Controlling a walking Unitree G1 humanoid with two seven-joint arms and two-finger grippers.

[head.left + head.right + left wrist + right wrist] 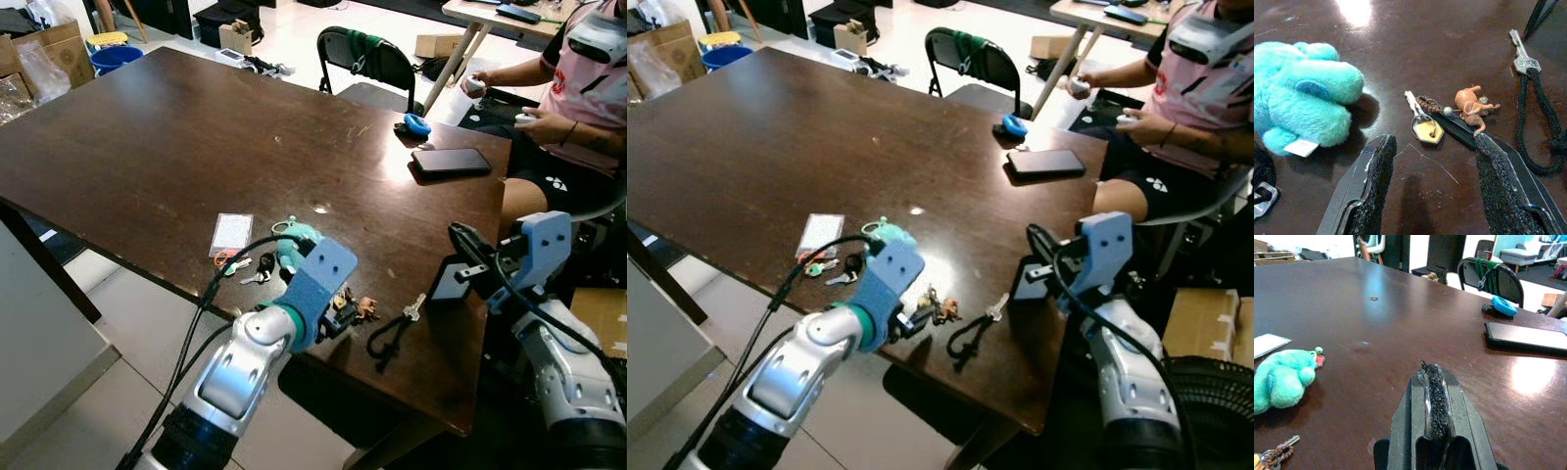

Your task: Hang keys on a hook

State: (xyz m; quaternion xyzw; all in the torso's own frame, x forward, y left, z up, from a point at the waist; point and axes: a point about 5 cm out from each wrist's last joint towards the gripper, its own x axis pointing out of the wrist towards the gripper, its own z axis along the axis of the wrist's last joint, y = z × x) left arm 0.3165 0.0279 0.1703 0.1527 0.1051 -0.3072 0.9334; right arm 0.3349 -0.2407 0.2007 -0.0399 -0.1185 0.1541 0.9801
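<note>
From the head views, the left gripper [338, 315] hangs low over the near edge of the dark table [147, 147], just above a key bunch with a small brown animal charm [361, 310]. A key on a black cord [392, 331] lies just beside it. A person [578, 88] sits at the far right. The left wrist view shows the fingers [1371, 186] spread wide, with the charm keys [1449, 115] between and beyond them, touching neither, and a teal plush toy [1300, 95] nearby. In the right wrist view, the right gripper [1434, 396] has its fingers pressed together above the table, empty
</note>
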